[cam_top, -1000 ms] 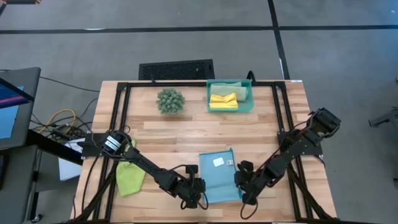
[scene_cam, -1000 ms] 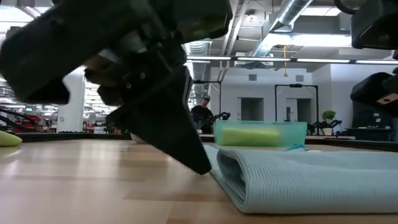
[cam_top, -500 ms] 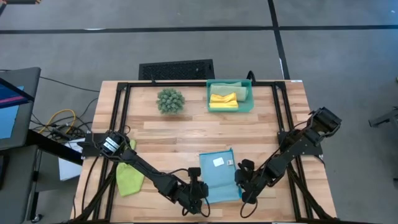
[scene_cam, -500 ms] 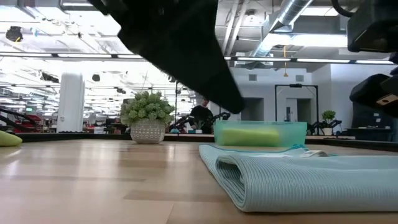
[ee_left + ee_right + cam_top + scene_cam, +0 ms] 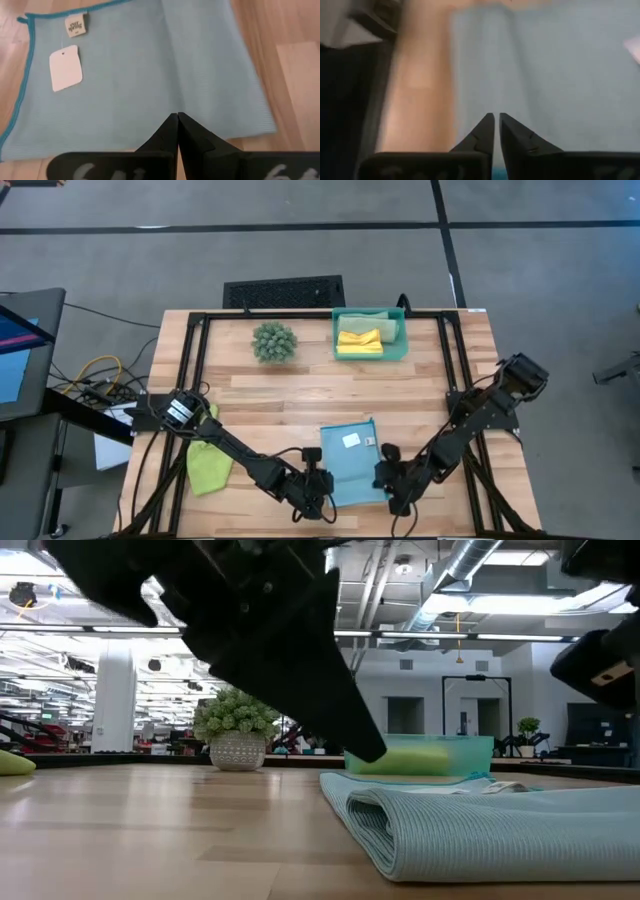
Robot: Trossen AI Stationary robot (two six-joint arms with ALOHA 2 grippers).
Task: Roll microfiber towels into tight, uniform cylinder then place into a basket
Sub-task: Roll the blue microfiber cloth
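Note:
A light blue towel (image 5: 350,463) lies flat on the table's near middle, its white tag (image 5: 65,68) up. Its near edge (image 5: 385,825) is turned over in a loose fold. My left gripper (image 5: 177,116) is shut and hangs just above the towel's near left corner, clear of it (image 5: 372,752). My right gripper (image 5: 496,116) hovers over the near right corner (image 5: 392,490) with a narrow gap between its fingertips and nothing in it. The teal basket (image 5: 368,356) at the far middle holds a yellow towel (image 5: 359,340) and a sage green one (image 5: 372,317). A lime green towel (image 5: 208,462) lies at the near left.
A spiky green plant ball in a pot (image 5: 274,341) stands left of the basket. A black slotted grille (image 5: 284,291) lies beyond the table's far edge. A black frame runs along the table's sides. Bare wood lies between the blue towel and the basket.
My left gripper's shut fingertips have risen from the table beside the towel's fold and now hang above it. My right gripper has tipped slightly over the towel's near right corner. The towel lies as before.

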